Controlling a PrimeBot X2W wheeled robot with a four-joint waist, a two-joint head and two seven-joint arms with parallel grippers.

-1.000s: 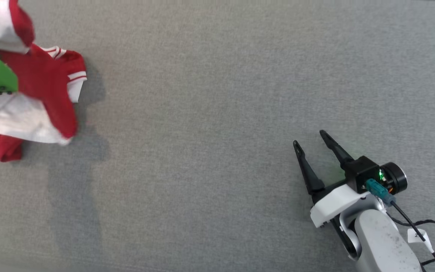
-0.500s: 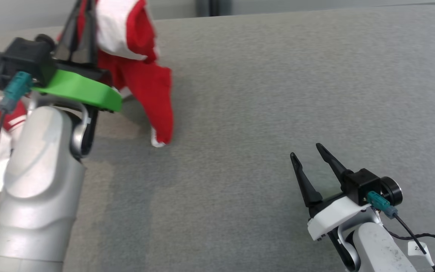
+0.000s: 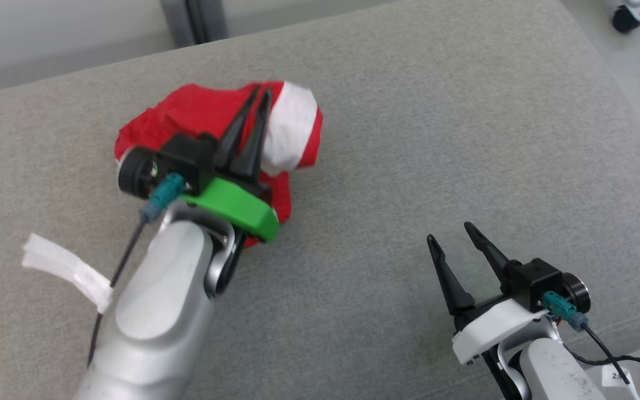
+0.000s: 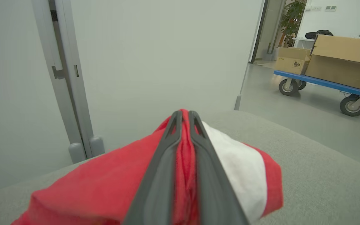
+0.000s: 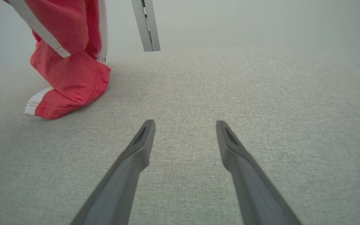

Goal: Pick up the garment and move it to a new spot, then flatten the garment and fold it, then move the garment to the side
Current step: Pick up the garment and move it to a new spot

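The garment (image 3: 186,114) is a red piece with white panels and stripes, bunched up over the grey cushioned surface (image 3: 409,139). My left gripper (image 3: 259,95) is shut on a fold of it and holds it lifted; in the left wrist view the red cloth (image 4: 98,187) is pinched between the fingers. The right wrist view shows the garment (image 5: 70,72) hanging at the upper left, its lower end resting on the surface. My right gripper (image 3: 450,233) stands open low at the right, apart from the garment, with nothing between its fingers (image 5: 142,140).
A white strip of tape or label (image 3: 64,269) hangs off the left arm's cable. The grey surface ends at a rounded right edge (image 3: 631,111). Beyond it are a floor, a wall post (image 4: 64,78) and a blue cart with cardboard boxes (image 4: 339,59).
The head camera has shifted, so the whole picture differs. My left gripper, still shut on the garment, now shows nearer the middle of the surface, with the cloth bunched around its fingers. The right gripper stays open.
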